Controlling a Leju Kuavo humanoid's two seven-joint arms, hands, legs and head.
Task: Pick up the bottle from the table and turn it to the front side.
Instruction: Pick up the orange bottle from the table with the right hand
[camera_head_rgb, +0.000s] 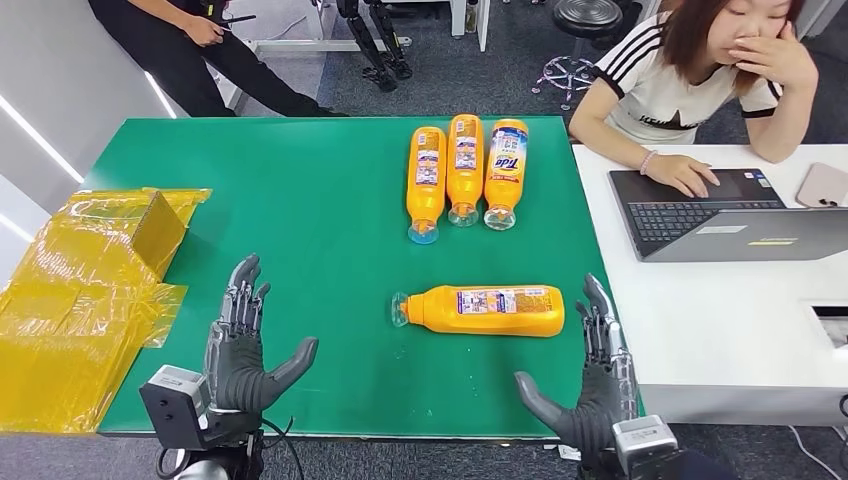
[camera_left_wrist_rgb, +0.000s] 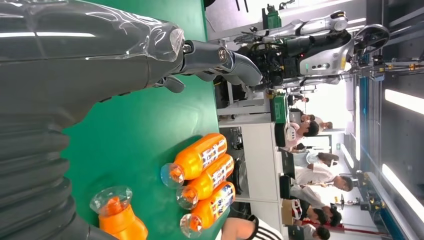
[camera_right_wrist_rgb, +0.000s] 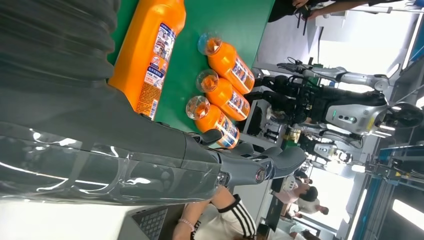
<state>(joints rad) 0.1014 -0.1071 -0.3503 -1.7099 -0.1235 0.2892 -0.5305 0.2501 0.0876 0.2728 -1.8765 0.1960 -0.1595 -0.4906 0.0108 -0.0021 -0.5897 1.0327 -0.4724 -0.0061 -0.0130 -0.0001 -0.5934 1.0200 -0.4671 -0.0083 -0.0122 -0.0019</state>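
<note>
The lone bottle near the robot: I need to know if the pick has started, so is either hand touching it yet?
No: the lone bottle lies alone on the green table, with both the left hand and right hand open and apart from it.

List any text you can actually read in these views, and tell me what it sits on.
"Tide": front label of the rightmost bottle in the row of three.
Lone bottle between the left hand and right hand: back label print too small to read.
Middle bottle and row's left bottle: labels too small to read.
Person's shirt: dark lettering, blurred.
Laptop: keys unreadable.
</note>
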